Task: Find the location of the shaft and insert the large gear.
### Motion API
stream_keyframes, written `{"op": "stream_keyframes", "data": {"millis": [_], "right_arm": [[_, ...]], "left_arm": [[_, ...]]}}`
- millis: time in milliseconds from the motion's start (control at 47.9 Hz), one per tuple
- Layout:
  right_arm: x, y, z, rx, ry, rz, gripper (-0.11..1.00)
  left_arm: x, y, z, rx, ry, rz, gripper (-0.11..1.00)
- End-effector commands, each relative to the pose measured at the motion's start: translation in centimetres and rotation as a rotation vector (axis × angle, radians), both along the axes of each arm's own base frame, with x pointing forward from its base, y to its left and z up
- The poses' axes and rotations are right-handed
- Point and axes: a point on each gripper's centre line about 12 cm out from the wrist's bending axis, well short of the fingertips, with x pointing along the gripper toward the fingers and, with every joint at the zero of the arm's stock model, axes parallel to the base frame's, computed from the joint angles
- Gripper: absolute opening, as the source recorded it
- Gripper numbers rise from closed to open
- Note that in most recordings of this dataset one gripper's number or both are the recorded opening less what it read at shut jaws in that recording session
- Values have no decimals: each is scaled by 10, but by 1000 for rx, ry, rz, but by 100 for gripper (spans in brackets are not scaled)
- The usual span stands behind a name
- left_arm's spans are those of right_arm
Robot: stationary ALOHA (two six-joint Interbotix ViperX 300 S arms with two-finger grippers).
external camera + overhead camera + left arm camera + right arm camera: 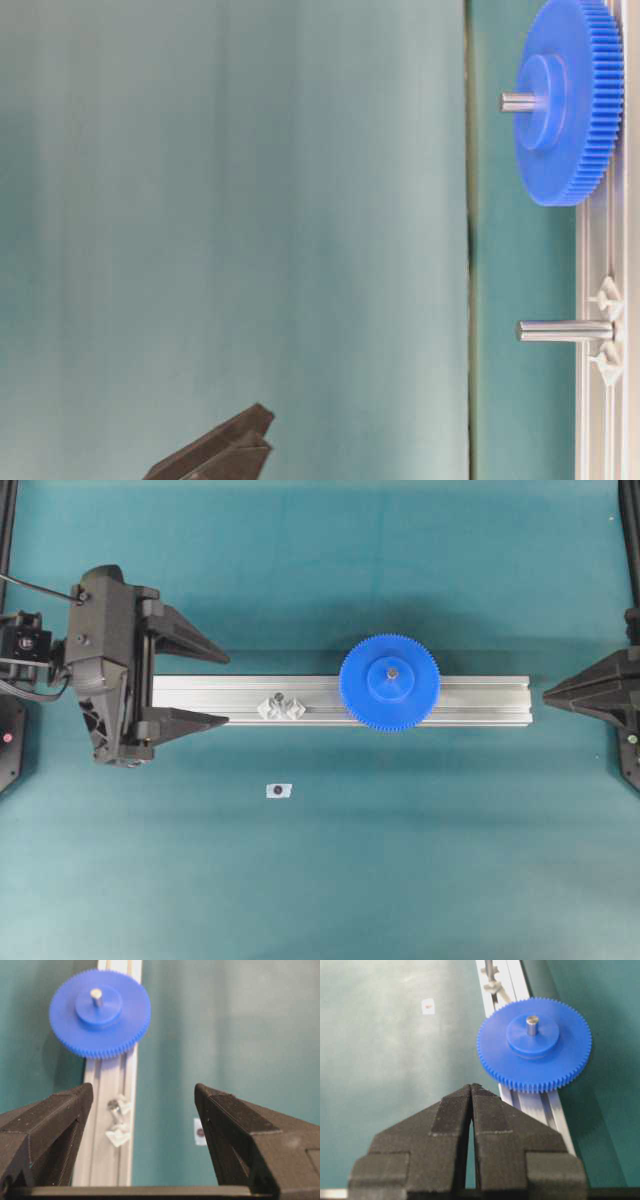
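The large gear point(389, 682) is a bright blue toothed disc lying flat on the aluminium rail point(480, 695), right of its middle. The shaft point(392, 666) pokes up through its hub; from the side the pin tip point(518, 101) stands clear of the gear point(565, 100). A second pin point(281, 698) rises bare from its translucent clamps further left. My left gripper point(228, 689) hangs open over the rail's left end with nothing between its fingers point(144, 1091). My right gripper point(546, 694) is shut and empty just beyond the rail's right end, short of the gear point(534, 1045).
A small white tag with a dark dot point(278, 790) lies on the teal mat in front of the rail. Dark frame posts stand at the far left and right edges.
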Motion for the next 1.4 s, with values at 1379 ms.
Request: {"op": "stream_keyframes", "data": {"millis": [1379], "right_arm": [[2, 0, 3, 5, -9, -5, 6]], "left_arm": [[4, -1, 0, -26, -23, 3, 83]]}}
